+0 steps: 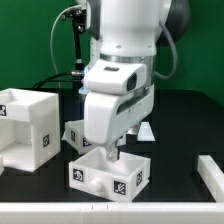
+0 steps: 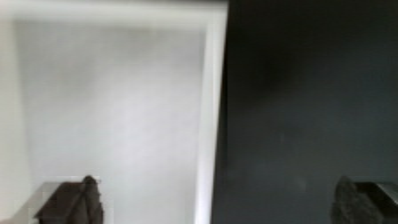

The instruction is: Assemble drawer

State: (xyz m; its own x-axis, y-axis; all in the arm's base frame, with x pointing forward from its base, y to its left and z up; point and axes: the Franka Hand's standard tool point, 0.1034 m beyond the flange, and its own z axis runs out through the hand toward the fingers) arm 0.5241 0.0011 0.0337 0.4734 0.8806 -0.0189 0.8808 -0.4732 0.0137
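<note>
- The hand (image 1: 110,156) points straight down in the exterior view, one tip at the open top and the other past the back wall of a shallow white tray (image 1: 100,178) directly beneath it on the dark bench (image 1: 180,150).
- That tray carries black-and-white square tags on its front wall.
- A second tray (image 1: 75,133) sits just behind the hand, toward the exterior view's left. The large cube-like shell (image 1: 27,125), also tagged, stands farther out on that side.
- In the wrist view the hand (image 2: 217,200) is released, its fingers (image 2: 71,200) spread wide with nothing clamped between them.
- Below it the tray (image 2: 107,100) shows as a plain white face. Its straight edge runs between the fingers, with dark beyond.
</note>
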